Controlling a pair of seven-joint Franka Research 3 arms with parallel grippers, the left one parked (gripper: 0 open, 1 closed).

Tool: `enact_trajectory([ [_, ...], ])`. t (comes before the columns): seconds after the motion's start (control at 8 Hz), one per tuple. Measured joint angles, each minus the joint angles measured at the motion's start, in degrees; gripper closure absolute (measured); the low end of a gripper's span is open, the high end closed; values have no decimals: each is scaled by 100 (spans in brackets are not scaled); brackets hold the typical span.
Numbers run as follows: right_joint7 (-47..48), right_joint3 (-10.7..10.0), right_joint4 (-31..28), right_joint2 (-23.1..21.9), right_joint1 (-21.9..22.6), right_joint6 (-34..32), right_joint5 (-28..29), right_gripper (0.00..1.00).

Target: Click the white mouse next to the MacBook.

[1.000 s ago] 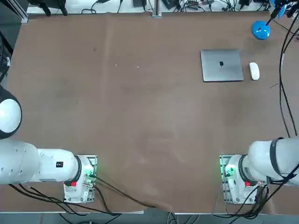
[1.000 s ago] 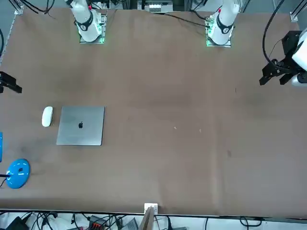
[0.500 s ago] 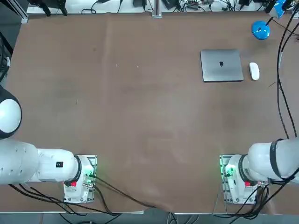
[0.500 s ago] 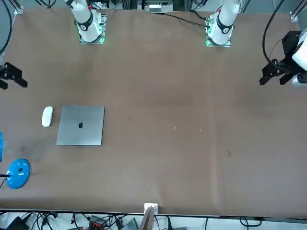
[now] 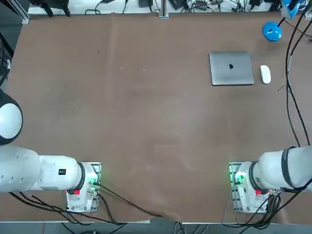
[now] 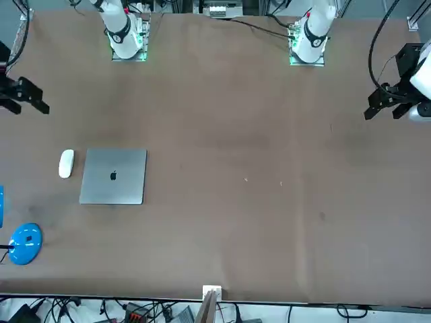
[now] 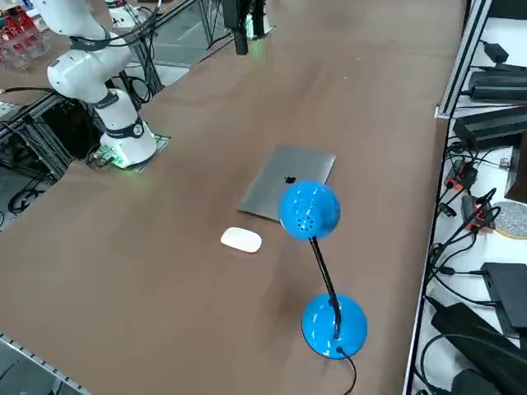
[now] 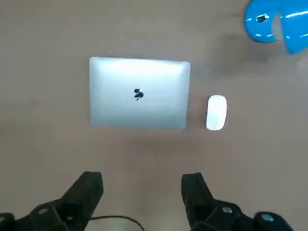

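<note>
1. Right gripper (image 8: pixel 142 192) is hanging high above the table (image 5: pixel 146 122), fingers (image 8: pixel 86 192) spread wide, nothing between them. In the front view it is showing at the picture's left edge (image 6: pixel 23 94), well apart from the target.
2. From the wrist camera, the laptop (image 8: pixel 139 93) is sitting at about 12 o'clock of the gripper, lid shut, logo up.
3. The mouse (image 8: pixel 216 112) is lying at roughly 1 o'clock of the gripper, just beside the laptop's edge, not touching it. Overhead view: mouse (image 5: pixel 265 74) at 3 o'clock of the laptop (image 5: pixel 231 68), far right part of the table.
4. Blue desk lamp (image 8: pixel 272 21) is standing further out, near 2 o'clock of the gripper; in the side view its head (image 7: pixel 310 210) is only seeming to overlap the laptop's near edge, really well off to the side of it. Likely a collision risk on the way down.
5. Handling, my read: the mouse is looking light, hard and glossy, so it is probably sliding easily under any sideways push. No grasp needed; pressing one fingertip straight down on the front half of the shell should be doing the click. Gentle force, since the shell is looking scratch-prone.
</note>
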Motion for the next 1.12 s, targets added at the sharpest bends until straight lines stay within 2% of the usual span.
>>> enact_trajectory([
  [0.25,44,-378,0,-46,452,-190,-2,0],
  [0.62,36,-822,-1,-54,824,-230,-4,0],
  [0.88,36,-954,0,-58,897,-230,-3,0],
  [1.12,37,-968,-1,-59,905,-230,-3,0],
])
